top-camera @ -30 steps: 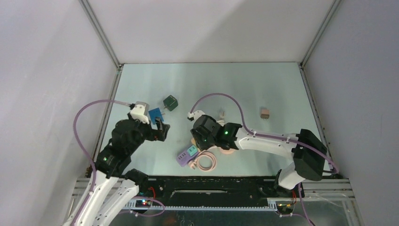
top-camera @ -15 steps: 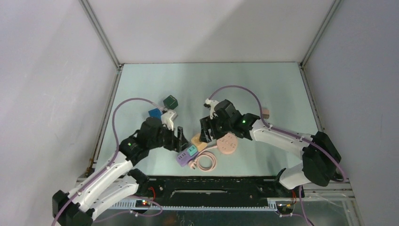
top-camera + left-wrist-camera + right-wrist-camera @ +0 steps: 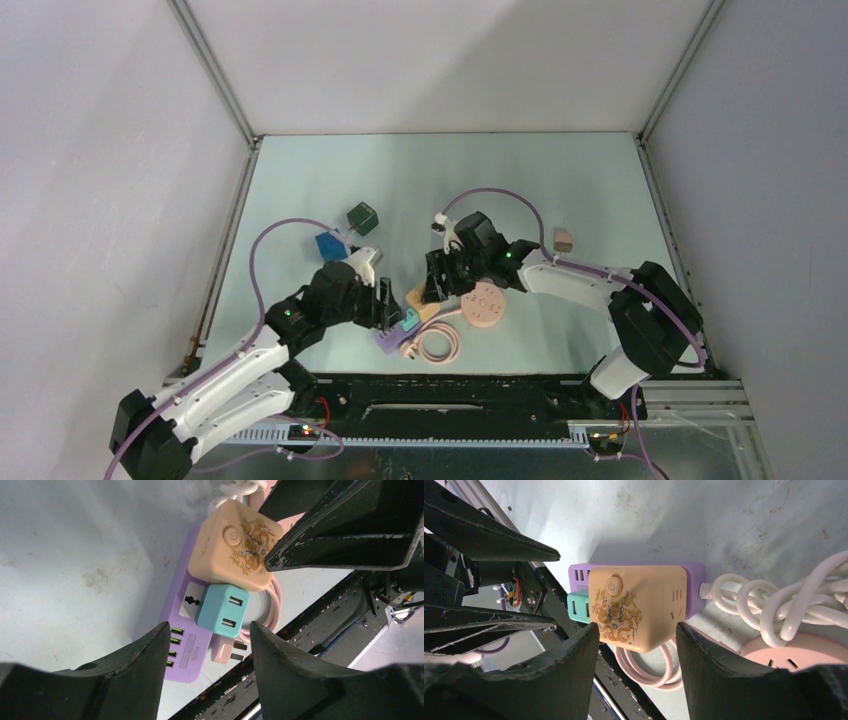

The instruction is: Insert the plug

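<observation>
A beige cube plug (image 3: 636,607) with a gold dragon print sits on the purple power strip (image 3: 182,650), next to a teal USB adapter (image 3: 222,610) plugged into the same strip. My right gripper (image 3: 638,626) is open; its fingertips are at the beige plug's near edge. My left gripper (image 3: 209,626) is open too and hovers over the teal adapter (image 3: 407,321) and the strip's (image 3: 388,340) near end, holding nothing. The two grippers (image 3: 385,302) (image 3: 437,280) face each other closely across the strip.
A pink coiled cable (image 3: 438,345) with its pink plug (image 3: 225,650) lies by the strip. A round pink socket (image 3: 485,303) and white cord (image 3: 784,610) lie right of it. A blue cube (image 3: 329,245), dark green cube (image 3: 363,218) and small pink adapter (image 3: 563,240) lie farther back.
My left arm swung right from the blue cube to the strip, its jaws narrowing. My right gripper opened, let go of the beige plug and drew back a little.
</observation>
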`<state>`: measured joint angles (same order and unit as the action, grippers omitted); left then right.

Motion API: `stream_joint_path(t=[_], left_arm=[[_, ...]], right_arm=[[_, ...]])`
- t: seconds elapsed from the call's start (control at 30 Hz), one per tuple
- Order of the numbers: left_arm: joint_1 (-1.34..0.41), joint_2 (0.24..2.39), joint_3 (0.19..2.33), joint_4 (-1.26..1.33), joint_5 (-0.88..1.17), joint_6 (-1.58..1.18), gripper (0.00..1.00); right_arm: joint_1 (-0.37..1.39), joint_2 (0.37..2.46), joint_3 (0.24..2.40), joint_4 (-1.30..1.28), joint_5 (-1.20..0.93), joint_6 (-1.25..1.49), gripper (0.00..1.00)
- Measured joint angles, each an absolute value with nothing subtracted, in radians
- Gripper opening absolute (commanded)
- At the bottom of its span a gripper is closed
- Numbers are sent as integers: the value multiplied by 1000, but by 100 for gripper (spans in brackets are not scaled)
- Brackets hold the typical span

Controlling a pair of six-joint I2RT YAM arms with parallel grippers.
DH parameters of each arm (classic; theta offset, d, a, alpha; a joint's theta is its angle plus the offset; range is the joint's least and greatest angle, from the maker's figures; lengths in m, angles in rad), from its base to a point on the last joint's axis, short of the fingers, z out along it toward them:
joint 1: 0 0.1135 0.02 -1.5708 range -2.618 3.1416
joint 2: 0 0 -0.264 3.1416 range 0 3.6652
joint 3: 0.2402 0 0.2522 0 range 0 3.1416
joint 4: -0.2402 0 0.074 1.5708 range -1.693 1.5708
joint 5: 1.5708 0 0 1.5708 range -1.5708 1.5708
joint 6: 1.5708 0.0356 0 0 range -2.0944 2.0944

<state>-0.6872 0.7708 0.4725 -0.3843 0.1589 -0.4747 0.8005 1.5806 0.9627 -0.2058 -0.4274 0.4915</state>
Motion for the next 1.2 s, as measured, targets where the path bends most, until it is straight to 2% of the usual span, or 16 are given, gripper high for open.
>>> stream_joint_path(t=[0.17, 0.37, 0.43, 0.57, 0.83, 1.0, 1.2], left_arm=[[-688, 819, 472, -327, 157, -474, 55], [-688, 887, 470, -264, 160, -474, 44], [-688, 902, 465, -242, 162, -474, 40], [-690, 916, 447, -201, 169, -482, 34], [-717, 918, 437, -172, 179, -491, 31], [-744, 915, 429, -161, 159, -502, 29], [-759, 893, 382, -107, 136, -546, 30]], right_arm=[[796, 1601, 963, -183, -435, 498, 49], [799, 1606, 963, -176, -438, 505, 43], [803, 1605, 965, -176, -430, 505, 37], [806, 1604, 963, -172, -421, 505, 35], [813, 1584, 934, -134, -395, 508, 26], [819, 1577, 928, -127, -377, 510, 15], [835, 1570, 926, -127, -336, 513, 7]])
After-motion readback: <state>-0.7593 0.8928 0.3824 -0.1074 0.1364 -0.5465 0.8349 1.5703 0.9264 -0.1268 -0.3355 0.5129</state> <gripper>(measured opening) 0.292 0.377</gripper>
